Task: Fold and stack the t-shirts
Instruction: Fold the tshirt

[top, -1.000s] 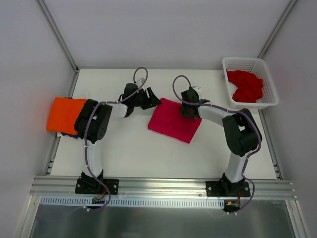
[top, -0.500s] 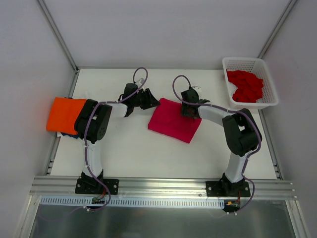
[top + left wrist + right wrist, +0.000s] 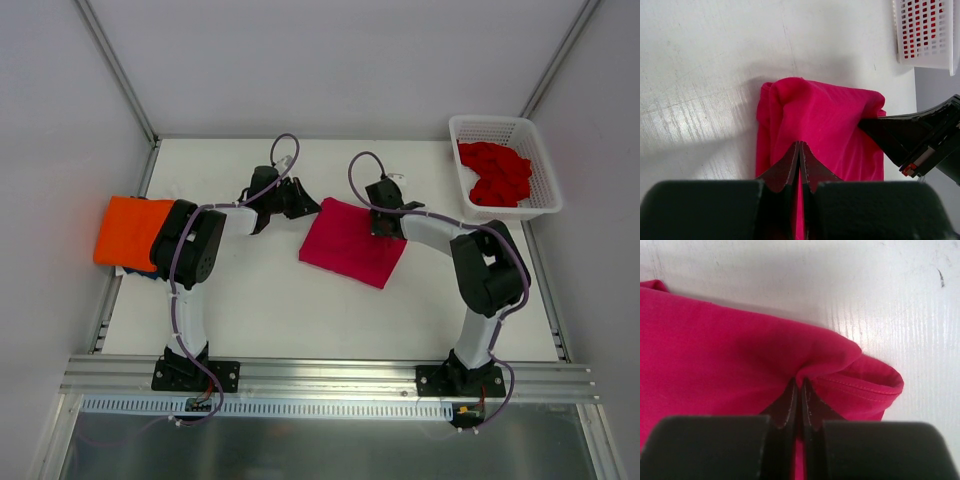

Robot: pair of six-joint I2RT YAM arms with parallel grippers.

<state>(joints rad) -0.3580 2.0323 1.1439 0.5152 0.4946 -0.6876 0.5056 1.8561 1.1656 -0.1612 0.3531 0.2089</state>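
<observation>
A crimson-pink t-shirt (image 3: 350, 245) lies folded in the middle of the table. My left gripper (image 3: 318, 206) is at its far left corner, shut, with no cloth pinched between the fingertips (image 3: 800, 145). At the far right corner my right gripper (image 3: 385, 228) is shut on a raised fold of the same t-shirt (image 3: 715, 350), beside its hemmed edge (image 3: 875, 387). An orange t-shirt (image 3: 128, 230) lies folded at the left edge on top of a dark blue one (image 3: 135, 270). Red t-shirts (image 3: 495, 172) are heaped in the basket.
The white lattice basket (image 3: 500, 125) stands at the back right corner and shows in the left wrist view (image 3: 925, 30). Metal frame posts rise at both back corners. The right gripper's black fingers (image 3: 900, 135) lie close across the cloth from my left one.
Both grippers have closed at the far corners of the crimson-pink t-shirt. The arms have hardly moved and the cloth lies where it did.
</observation>
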